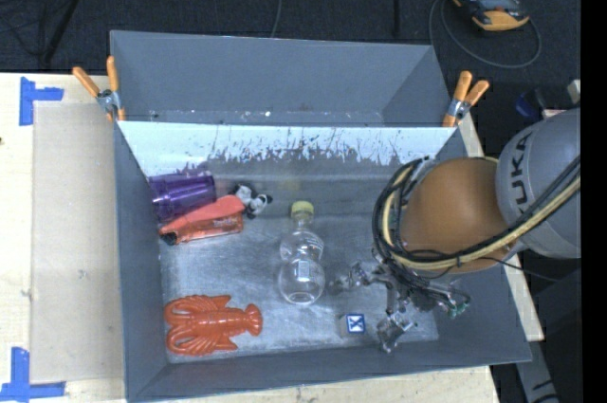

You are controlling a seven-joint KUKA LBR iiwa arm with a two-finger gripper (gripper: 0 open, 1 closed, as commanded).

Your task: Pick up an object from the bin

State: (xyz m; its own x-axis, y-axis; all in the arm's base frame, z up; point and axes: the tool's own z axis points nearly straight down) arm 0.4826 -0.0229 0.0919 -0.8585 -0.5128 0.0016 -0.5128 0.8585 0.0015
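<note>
My gripper [396,320] is low in the bin's front right corner, under the orange wrist cover. Just left of it, a small blue cube with a white mark [355,324] lies on the floor, close to the gripper but apart from it. Further left, a clear bottle with a pale yellow cap [301,265] lies on its side, cap pointing towards the back wall. Nothing shows in the gripper's grasp.
An orange toy lobster [211,323] lies at the front left. At the back left sit a purple cup [182,192], an orange-red stapler-like thing [203,220] and a small black-and-white figure [250,197]. The arm and its cables cover the bin's right side.
</note>
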